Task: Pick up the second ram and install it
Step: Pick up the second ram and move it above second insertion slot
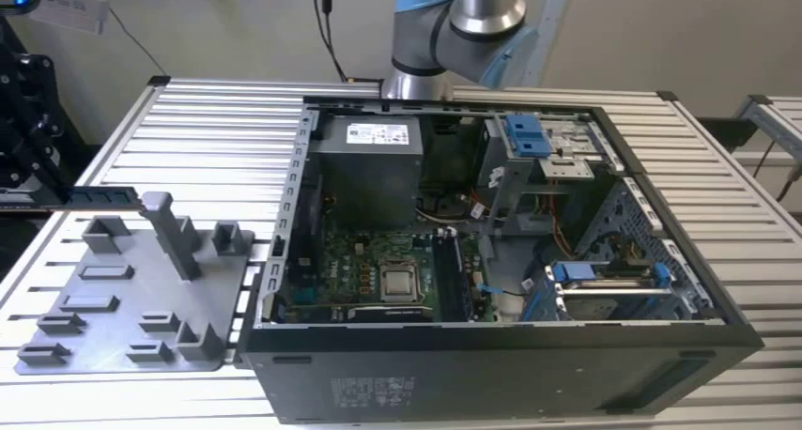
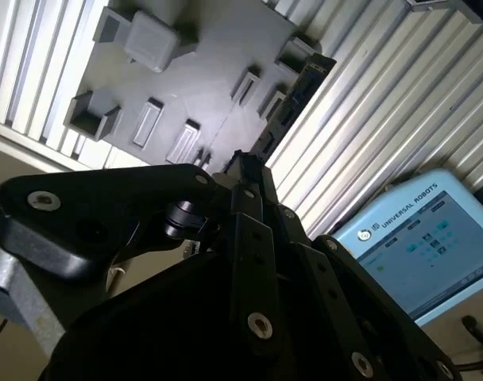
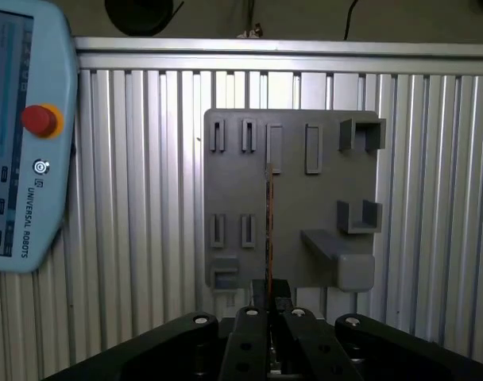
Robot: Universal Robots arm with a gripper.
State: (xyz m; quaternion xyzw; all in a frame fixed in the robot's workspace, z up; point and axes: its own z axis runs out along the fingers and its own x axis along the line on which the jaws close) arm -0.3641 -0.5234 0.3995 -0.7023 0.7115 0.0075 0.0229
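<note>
My gripper (image 1: 38, 197) is at the exterior view's left edge, shut on the second ram (image 1: 107, 196), a thin dark stick held level above the gray tray (image 1: 113, 299). In the second wrist view the ram (image 2: 293, 103) sticks out from the gripper (image 2: 245, 171) over the tray (image 2: 202, 79). In the first wrist view the ram (image 3: 268, 222) shows edge-on as a thin line rising from the gripper (image 3: 270, 290), over the middle of the tray (image 3: 321, 198). The long black slots (image 1: 452, 280) lie on the motherboard inside the open computer case.
The open computer case (image 1: 501, 355) stands on the ribbed metal table (image 1: 201, 130), to the right of the tray in the exterior view. The tray has upright posts (image 1: 169, 233). A teach pendant (image 3: 19, 135) lies beside the tray. The arm's base (image 1: 414, 73) rises behind the case.
</note>
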